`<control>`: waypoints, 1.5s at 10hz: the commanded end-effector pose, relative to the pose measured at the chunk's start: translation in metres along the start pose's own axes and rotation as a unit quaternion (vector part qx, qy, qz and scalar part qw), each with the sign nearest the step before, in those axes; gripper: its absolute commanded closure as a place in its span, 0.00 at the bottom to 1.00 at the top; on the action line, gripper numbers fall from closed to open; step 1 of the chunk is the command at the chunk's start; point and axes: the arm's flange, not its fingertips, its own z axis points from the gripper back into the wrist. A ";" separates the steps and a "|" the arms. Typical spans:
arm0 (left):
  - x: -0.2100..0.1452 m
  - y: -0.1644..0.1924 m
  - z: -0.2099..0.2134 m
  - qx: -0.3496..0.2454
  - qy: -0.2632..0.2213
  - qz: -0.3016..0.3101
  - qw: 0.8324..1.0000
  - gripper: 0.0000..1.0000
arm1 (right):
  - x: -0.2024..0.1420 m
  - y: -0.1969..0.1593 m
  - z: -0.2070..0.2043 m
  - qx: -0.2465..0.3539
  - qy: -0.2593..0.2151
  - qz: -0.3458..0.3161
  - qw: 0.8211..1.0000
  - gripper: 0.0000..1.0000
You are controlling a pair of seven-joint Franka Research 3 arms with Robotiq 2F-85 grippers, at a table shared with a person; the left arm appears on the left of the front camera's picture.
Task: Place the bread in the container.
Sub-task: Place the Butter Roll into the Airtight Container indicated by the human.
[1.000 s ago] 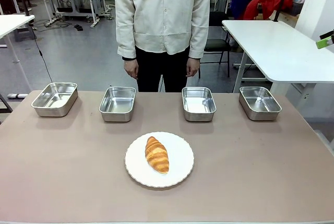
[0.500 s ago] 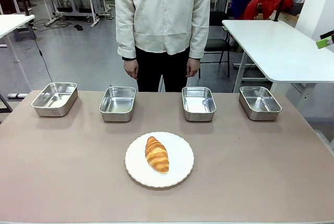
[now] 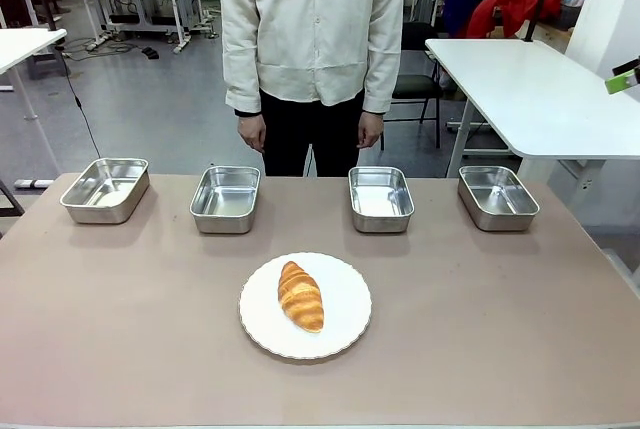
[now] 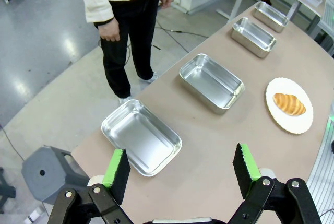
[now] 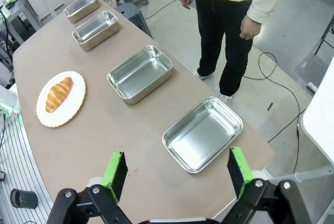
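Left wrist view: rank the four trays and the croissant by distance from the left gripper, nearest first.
1. First tray, just beyond the left gripper, at the table's end.
2. Second tray, next along the person's edge.
3. Croissant, on the plate at the robot's side, and third tray: too close to call.
4. Fourth tray, at the far end.

Lighting: bright, even, overhead; faint soft shadows under steel trays (image 3: 226,199). Glare: white patches on tray bottoms, on shiny room floor (image 4: 31,85) beyond fingers (image 4: 117,169) of left gripper (image 4: 180,169). Focus: sharp. Wrist views: table (image 4: 209,145) edge bowed.
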 end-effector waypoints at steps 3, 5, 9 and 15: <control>-0.001 0.001 0.003 -0.005 -0.005 -0.007 1.000 0.00 | 0.001 0.001 0.000 0.002 -0.002 0.001 1.000 0.00; -0.001 0.001 0.003 -0.005 -0.005 -0.007 1.000 0.00 | 0.001 0.001 0.000 0.002 -0.002 0.001 1.000 0.00; -0.001 0.001 0.003 -0.005 -0.005 -0.007 1.000 0.00 | 0.001 0.001 0.000 0.002 -0.002 0.001 1.000 0.00; -0.001 0.001 0.003 -0.005 -0.005 -0.007 1.000 0.00 | 0.001 0.001 0.000 0.002 -0.002 0.001 1.000 0.00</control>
